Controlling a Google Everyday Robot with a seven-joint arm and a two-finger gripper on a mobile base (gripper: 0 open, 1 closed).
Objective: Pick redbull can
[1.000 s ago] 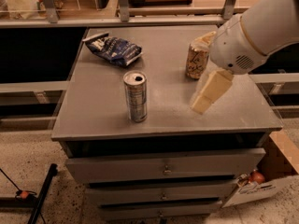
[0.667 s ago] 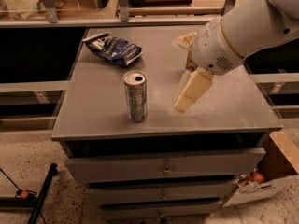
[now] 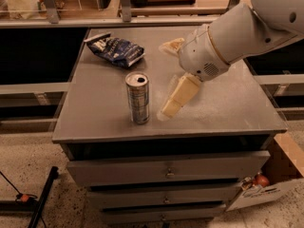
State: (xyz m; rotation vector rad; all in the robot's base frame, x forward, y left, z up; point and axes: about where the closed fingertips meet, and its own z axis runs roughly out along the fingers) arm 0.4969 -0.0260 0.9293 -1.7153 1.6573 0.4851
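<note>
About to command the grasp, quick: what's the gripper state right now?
Gripper: fully open; it is low over the cabinet top, beside the redbull can, not touching it.

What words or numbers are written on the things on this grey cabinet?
Tall slim silver-and-blue metal can: print too blurred to read.
Dark blue and white snack bag: white marks, unreadable.
Cream gripper, just right of the can: no writing seen.
</note>
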